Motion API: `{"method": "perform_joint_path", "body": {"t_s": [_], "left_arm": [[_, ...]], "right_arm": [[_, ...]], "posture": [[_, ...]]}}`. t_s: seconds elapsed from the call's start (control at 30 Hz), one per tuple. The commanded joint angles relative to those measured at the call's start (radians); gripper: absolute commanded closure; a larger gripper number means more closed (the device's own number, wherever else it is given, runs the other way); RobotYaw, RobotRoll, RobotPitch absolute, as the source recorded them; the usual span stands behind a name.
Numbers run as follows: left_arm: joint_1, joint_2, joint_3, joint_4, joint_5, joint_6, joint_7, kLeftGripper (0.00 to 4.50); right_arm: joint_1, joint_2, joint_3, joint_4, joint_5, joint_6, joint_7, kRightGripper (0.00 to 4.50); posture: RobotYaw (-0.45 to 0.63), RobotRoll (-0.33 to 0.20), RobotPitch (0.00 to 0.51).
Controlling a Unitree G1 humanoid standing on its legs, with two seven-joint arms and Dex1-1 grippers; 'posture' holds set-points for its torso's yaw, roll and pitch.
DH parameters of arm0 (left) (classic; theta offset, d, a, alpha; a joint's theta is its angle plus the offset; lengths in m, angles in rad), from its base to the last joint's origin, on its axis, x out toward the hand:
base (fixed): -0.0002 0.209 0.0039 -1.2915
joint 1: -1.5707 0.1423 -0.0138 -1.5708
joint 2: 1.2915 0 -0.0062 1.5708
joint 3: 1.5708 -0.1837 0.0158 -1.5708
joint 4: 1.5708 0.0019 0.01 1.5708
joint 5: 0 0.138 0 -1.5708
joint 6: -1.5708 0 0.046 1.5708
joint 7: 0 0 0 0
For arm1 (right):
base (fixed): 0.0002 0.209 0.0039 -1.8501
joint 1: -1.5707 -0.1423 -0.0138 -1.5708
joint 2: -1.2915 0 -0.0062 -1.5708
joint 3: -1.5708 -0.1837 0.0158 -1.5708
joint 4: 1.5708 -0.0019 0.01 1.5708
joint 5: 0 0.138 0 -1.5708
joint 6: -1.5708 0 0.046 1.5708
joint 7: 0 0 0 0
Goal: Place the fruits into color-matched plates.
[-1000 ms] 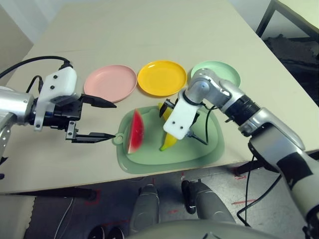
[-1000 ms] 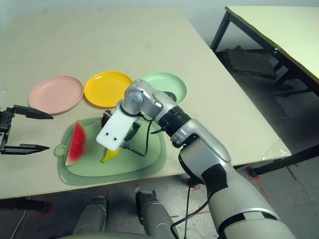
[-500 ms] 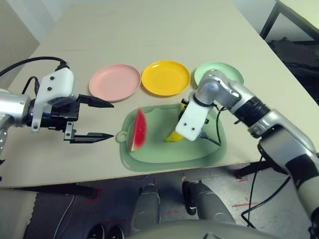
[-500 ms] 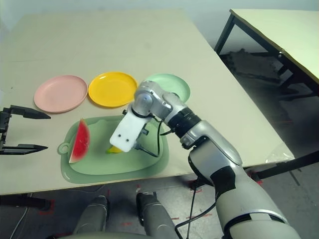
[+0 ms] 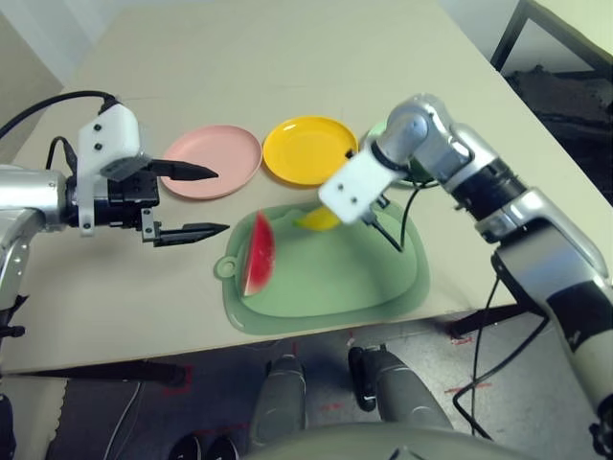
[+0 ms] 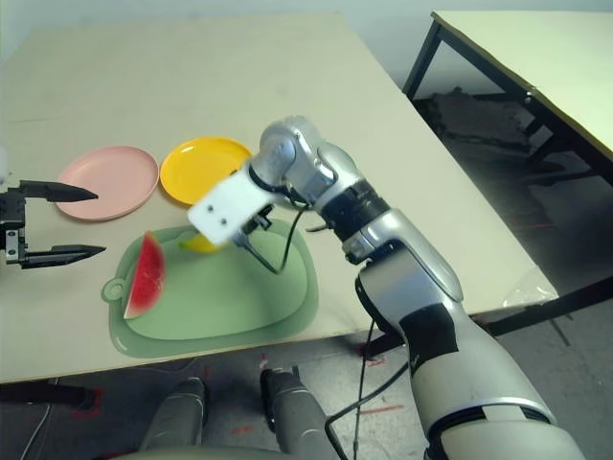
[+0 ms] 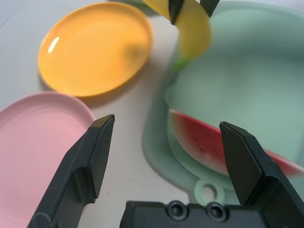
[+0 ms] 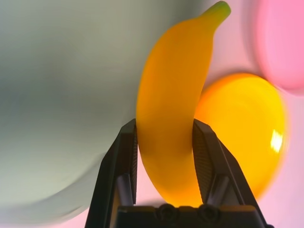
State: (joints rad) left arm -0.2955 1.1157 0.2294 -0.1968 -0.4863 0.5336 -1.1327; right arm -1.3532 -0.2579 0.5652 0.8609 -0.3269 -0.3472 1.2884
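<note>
At far left, the left gripper (image 5: 206,201) hangs above the bare table with its two black fingers spread wide and nothing between them, just beside the pink plate (image 5: 213,160). Next along the plate row sits the yellow plate (image 5: 308,149), then the mint green plate (image 5: 375,131), largely hidden behind the right arm. Nearer the robot lies the pale-green cutting mat (image 5: 326,278); the watermelon wedge (image 5: 259,254) rests on its left part, close to the mat's ring handle. Right of centre, the right gripper (image 8: 164,152) is clamped on the banana (image 8: 172,114), both fingers pressing the fruit's sides. The banana is held in the air over the far edge of the mat, just short of the yellow plate, its green tip pointing away from the gripper.
</note>
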Motion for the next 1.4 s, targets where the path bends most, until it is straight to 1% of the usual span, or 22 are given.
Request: {"method": "perform_joint_path", "body": {"t_s": [0.03, 0.2, 0.33, 0.5, 0.77, 0.8, 0.93, 1.07, 1.23, 1.33, 1.4], "left_arm": [[0.003, -0.004, 0.004, -0.033, 0.0, 0.068, 0.058, 0.0], [0.0, 0.004, -0.002, -0.051, 0.005, 0.097, 0.086, 0.0], [-0.002, 0.007, -0.002, -0.066, -0.002, 0.115, 0.092, 0.0], [0.01, 0.009, 0.005, -0.097, -0.01, 0.142, 0.098, 0.0], [0.023, 0.018, 0.022, -0.123, -0.024, 0.175, 0.106, 0.0], [0.022, 0.019, 0.022, -0.123, -0.025, 0.175, 0.106, 0.0], [0.011, 0.02, 0.013, -0.12, -0.023, 0.171, 0.106, 0.0], [-0.003, 0.029, -0.009, -0.107, -0.001, 0.131, 0.087, 0.0], [-0.019, 0.048, -0.035, -0.081, 0.029, 0.071, 0.045, 0.0], [-0.044, 0.071, -0.066, -0.057, 0.063, -0.011, -0.014, 0.0], [-0.062, 0.082, -0.086, -0.044, 0.082, -0.064, -0.055, 0.0]], "right_arm": [[-0.055, 0.045, -0.031, 0.17, -0.029, 0.003, -0.139, 2.84], [-0.066, 0.11, -0.037, 0.339, -0.059, 0.003, -0.279, 2.84], [-0.061, 0.14, -0.022, 0.41, -0.106, 0.003, -0.364, 2.84], [-0.05, 0.162, -0.024, 0.455, -0.145, 0.03, -0.45, 2.84], [-0.048, 0.175, -0.026, 0.473, -0.185, 0.036, -0.511, 2.84], [-0.048, 0.175, -0.027, 0.473, -0.187, 0.035, -0.513, 2.68], [-0.048, 0.171, -0.034, 0.473, -0.193, 0.028, -0.515, 1.56], [-0.056, 0.158, -0.041, 0.468, -0.19, 0.018, -0.497, 0.07], [-0.09, 0.126, -0.077, 0.442, -0.158, -0.007, -0.435, 0.03], [-0.101, 0.083, -0.158, 0.378, -0.057, 0.005, -0.276, 0.03], [-0.078, 0.048, -0.204, 0.301, 0.011, 0.049, -0.158, 0.03]], "posture": [[0.04, 0.0, 0.179], [0.06, 0.0, 0.178], [0.07, 0.0, 0.184], [0.08, 0.0, 0.187], [0.09, 0.0, 0.184], [0.09, 0.0, 0.183], [0.08, 0.0, 0.183], [0.07, 0.0, 0.18], [0.07, 0.0, 0.178], [0.08, 0.0, 0.178], [0.07, 0.0, 0.178]]}}
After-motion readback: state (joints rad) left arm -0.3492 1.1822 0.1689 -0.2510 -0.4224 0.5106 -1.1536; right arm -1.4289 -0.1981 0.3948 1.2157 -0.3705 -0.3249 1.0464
